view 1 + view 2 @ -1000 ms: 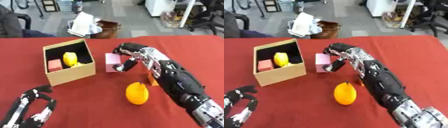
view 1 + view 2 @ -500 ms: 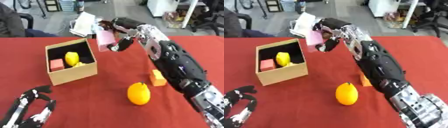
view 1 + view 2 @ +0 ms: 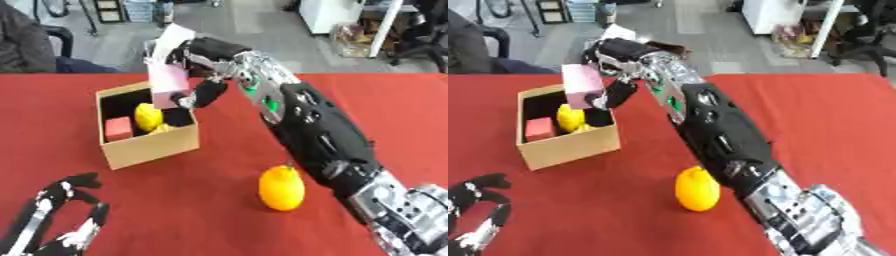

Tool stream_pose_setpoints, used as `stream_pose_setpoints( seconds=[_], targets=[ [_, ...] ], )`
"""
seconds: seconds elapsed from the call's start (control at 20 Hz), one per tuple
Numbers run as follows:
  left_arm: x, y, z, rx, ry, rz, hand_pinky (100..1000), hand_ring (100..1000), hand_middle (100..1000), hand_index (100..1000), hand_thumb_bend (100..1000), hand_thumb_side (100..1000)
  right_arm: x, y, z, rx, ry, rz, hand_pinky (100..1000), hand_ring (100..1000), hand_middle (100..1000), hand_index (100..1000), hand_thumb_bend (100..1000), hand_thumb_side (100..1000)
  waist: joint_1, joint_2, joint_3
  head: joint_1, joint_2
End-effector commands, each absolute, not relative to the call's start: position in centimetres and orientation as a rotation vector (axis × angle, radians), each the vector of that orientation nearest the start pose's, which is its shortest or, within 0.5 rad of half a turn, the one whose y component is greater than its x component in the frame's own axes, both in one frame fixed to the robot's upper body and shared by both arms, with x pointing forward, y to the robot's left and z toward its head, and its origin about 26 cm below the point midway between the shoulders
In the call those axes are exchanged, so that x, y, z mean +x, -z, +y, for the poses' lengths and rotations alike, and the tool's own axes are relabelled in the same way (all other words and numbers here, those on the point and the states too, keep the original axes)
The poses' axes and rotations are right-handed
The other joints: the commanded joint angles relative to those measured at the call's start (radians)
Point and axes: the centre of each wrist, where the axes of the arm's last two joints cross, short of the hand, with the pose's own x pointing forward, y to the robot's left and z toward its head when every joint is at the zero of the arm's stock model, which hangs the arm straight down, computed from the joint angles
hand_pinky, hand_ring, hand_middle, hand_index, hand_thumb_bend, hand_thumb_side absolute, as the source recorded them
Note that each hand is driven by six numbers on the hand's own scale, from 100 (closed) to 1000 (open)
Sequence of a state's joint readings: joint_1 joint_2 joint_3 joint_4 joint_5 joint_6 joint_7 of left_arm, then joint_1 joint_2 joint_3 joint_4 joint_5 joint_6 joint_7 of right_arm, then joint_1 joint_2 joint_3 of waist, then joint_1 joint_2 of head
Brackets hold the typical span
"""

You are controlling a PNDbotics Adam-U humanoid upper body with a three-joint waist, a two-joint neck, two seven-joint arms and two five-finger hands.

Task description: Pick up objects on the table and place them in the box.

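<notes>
My right hand [image 3: 203,65] reaches in from the lower right, its fingers curled round a pink block [image 3: 167,84] held in the air above the far right part of the cardboard box [image 3: 149,145]. Inside the box lie a yellow fruit [image 3: 149,117] and a small red block [image 3: 117,128]. An orange [image 3: 282,188] rests on the red table [image 3: 201,200] in front of the arm. My left hand [image 3: 54,225] lies open at the lower left corner, fingers up.
The right forearm [image 3: 315,130] stretches across the middle of the table. A person in dark clothes [image 3: 26,45] sits at the far left edge. Chairs and office furniture stand beyond the table's far side.
The right hand lifted the pink block off the table and carried it left, to above the box. The small orange block by the arm is hidden now. The left hand has stayed.
</notes>
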State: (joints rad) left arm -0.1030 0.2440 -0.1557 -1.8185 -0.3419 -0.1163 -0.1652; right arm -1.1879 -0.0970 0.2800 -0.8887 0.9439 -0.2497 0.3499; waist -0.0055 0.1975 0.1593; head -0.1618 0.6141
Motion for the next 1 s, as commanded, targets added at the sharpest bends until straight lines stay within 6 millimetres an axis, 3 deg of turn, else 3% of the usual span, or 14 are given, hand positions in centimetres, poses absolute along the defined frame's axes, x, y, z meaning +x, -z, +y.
stream_pose_setpoints(
  seconds=[0.05, 0.3, 0.65, 1.0],
  targets=[
    [29.1, -9.2, 23.5, 0.207, 0.788, -1.953, 784, 621, 686, 852, 337, 622, 47.4, -24.1, -6.4, -0.687, -1.801, -1.803, 800, 735, 711, 876, 164, 403, -0.008, -0.015, 0.002, -0.007, -0.010],
    [29.1, -9.2, 23.5, 0.206, 0.788, -1.953, 784, 622, 686, 852, 338, 623, 47.8, -22.6, -7.0, -0.723, -1.790, -1.758, 822, 771, 868, 959, 213, 499, -0.009, -0.014, -0.001, -0.004, -0.009],
    [29.1, -9.1, 23.6, 0.210, 0.785, -1.950, 784, 622, 686, 852, 337, 623, 48.0, -22.6, -7.6, -0.782, -1.815, -1.753, 844, 797, 916, 971, 258, 556, -0.007, -0.015, -0.010, 0.000, -0.007],
    [28.9, -8.8, 24.2, 0.236, 0.769, -1.936, 784, 623, 687, 852, 338, 624, 47.5, -25.7, -10.3, -0.791, -1.797, -1.833, 827, 780, 909, 968, 233, 486, -0.011, -0.020, -0.051, 0.030, -0.001]
  ],
)
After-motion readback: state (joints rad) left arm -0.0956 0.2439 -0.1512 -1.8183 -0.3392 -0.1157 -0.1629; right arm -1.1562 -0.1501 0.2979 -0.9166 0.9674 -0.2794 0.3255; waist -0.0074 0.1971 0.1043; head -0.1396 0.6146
